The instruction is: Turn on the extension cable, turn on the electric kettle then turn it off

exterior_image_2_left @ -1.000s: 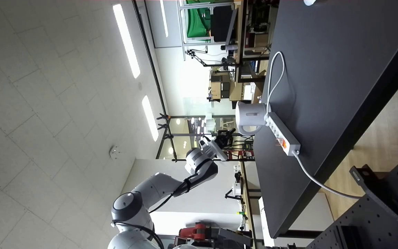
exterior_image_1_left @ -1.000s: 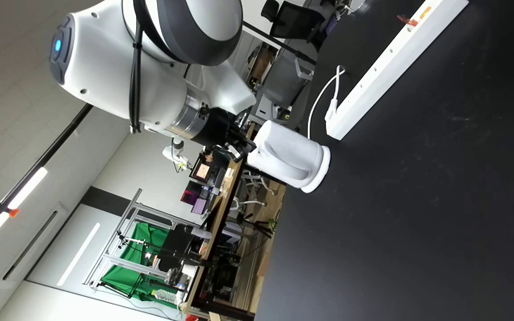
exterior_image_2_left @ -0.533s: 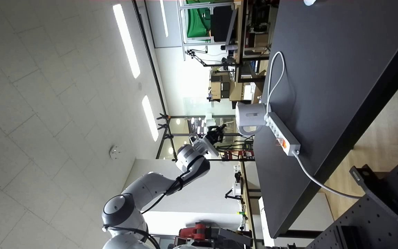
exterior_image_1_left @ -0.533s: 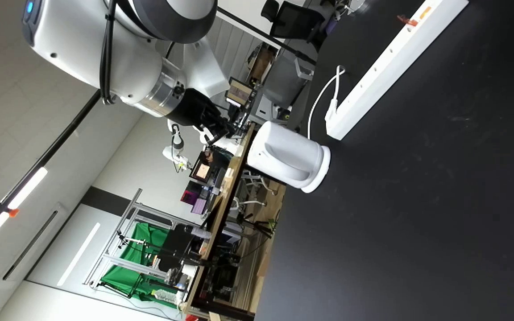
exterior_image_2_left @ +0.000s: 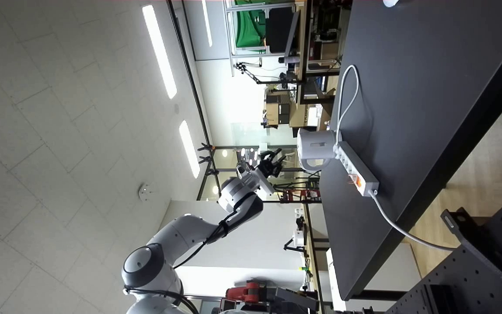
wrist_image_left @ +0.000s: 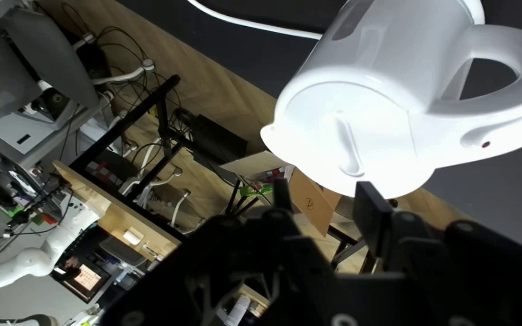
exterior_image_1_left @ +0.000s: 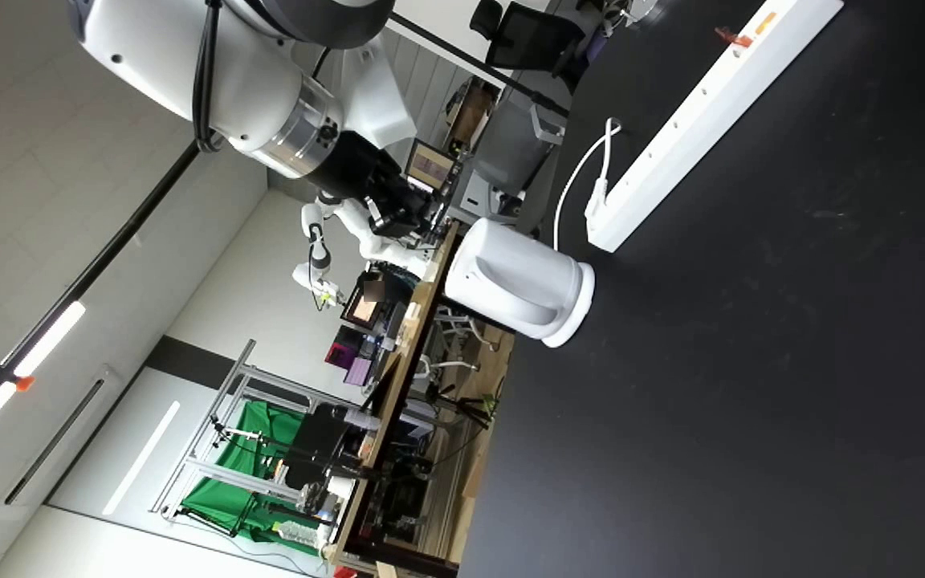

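With hand (wrist_image_left: 323, 192) spread apart, hovers near the top of the electric kettle (wrist_image_left: 397, 50), clear of it in both exterior views. From outside, blends partly into the dim background. See the kettle upright on the table (exterior_image_1_left: 671, 401), near one end of the white power strip (exterior_image_1_left: 707, 120), with its far end cut off by the upper edge of an exterior view. In the wrist view, follow a white cord (wrist_image_left: 261, 27) until hidden behind the kettle. Cannot read the small orange-red switch (exterior_image_2_left: 357, 180) as on or off. Lose part of the arm (exterior_image_2_left: 190, 231) past the lower edge of an exterior view. Notice a white object (exterior_image_2_left: 390, 2) at the upper edge, too cropped to identify.
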